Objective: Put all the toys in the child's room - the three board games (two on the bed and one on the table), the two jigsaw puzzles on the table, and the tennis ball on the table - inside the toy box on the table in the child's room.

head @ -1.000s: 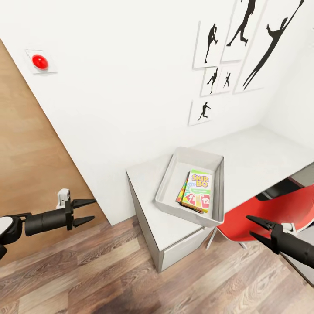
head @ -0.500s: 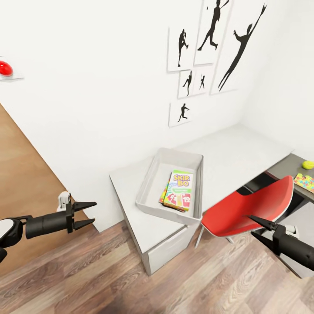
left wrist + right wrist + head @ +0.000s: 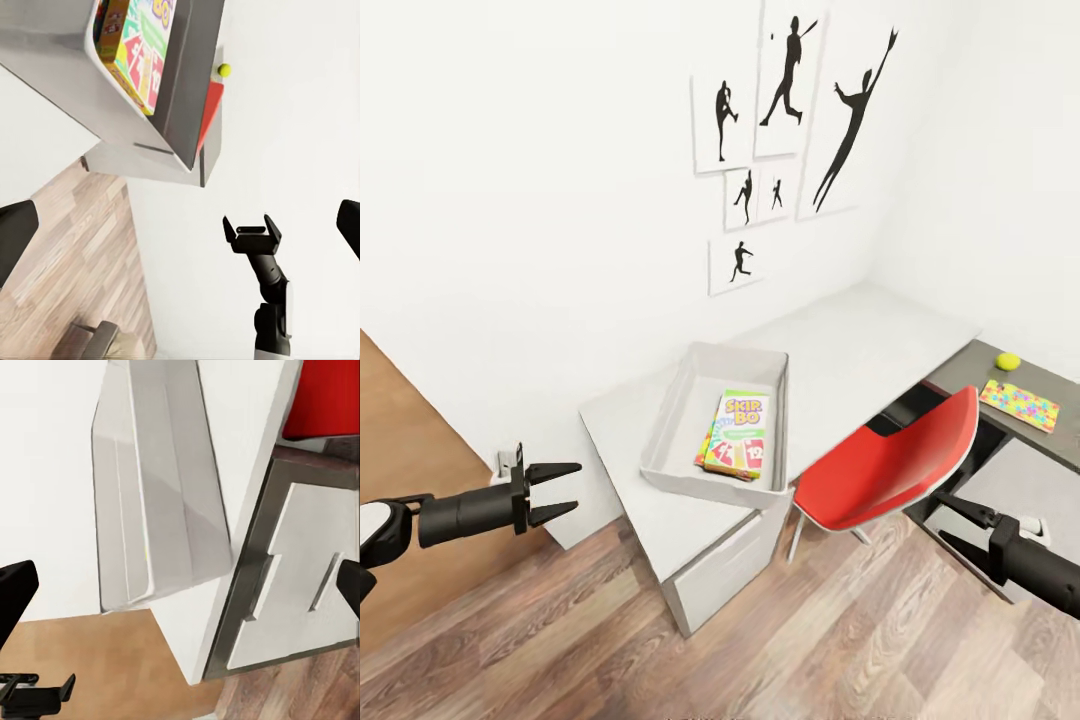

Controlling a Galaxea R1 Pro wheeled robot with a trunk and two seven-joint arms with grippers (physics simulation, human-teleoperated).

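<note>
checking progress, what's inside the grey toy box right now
The shallow pale grey toy box holds a white, green and red "SKIP BO" board game box lying on top of another multicoloured flat box, only its edge showing. Anything beneath those is covered.

The shallow pale grey bin point(image 3: 678, 412) looks like smooth, opaque plastic with a soft sheen. In it lies a printed cardboard box point(image 3: 738, 432) with a satin face. The pale mottled desk point(image 3: 860, 340) top is matt, stone-like; its dark end section point(image 3: 1050, 385) at 3 o'clock is matt too. The red chair shell point(image 3: 890, 470) is glossy moulded plastic. The plank floor point(image 3: 560, 640) shows wood grain. Both matt black claws, left point(image 3: 560, 490) and right point(image 3: 960, 530), look like plastic.
</note>
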